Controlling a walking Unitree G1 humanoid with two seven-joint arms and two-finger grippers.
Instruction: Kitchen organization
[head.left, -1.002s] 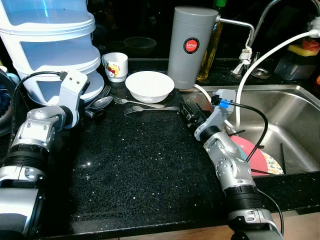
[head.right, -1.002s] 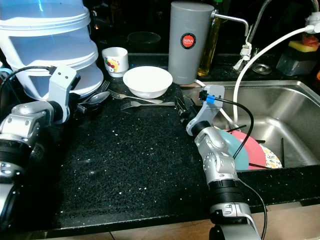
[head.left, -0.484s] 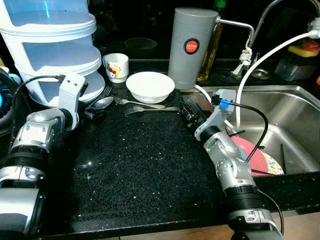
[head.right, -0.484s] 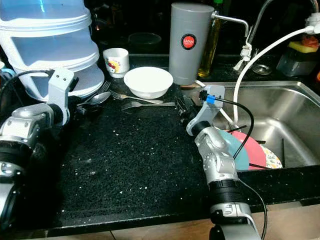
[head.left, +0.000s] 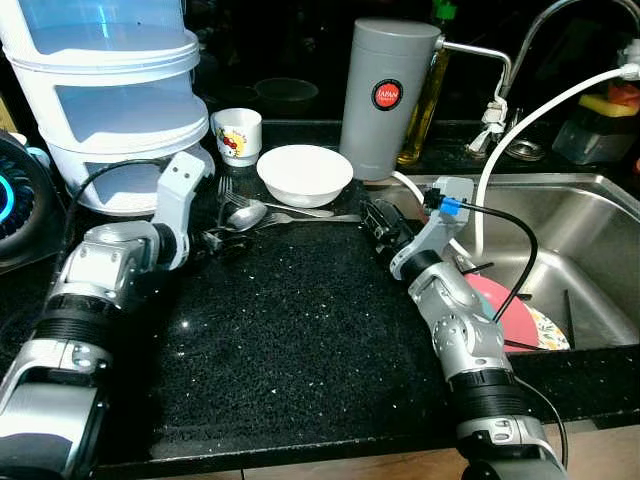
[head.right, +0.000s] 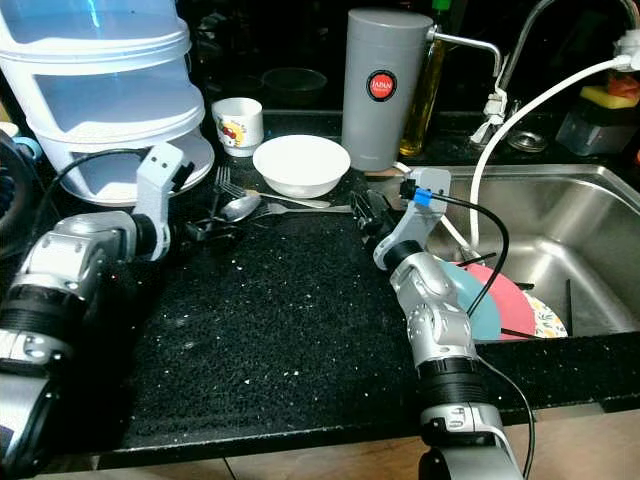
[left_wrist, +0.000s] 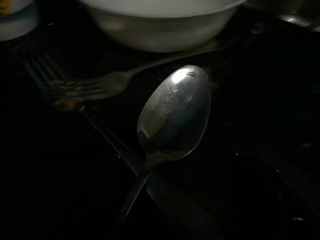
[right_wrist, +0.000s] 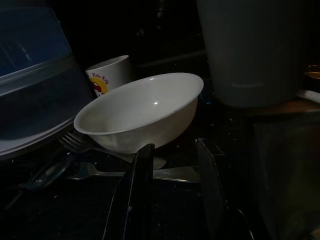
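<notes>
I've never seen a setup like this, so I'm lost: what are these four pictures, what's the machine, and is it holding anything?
It is a humanoid robot at a kitchen counter. Two pictures come from cameras in its head, looking down; the two dark ones come from cameras on its wrists. On the black counter lie a white bowl, a fork and a cup. The left gripper holds a spoon by its handle. The right gripper is open, near the bowl. Plates sit in the sink.
</notes>
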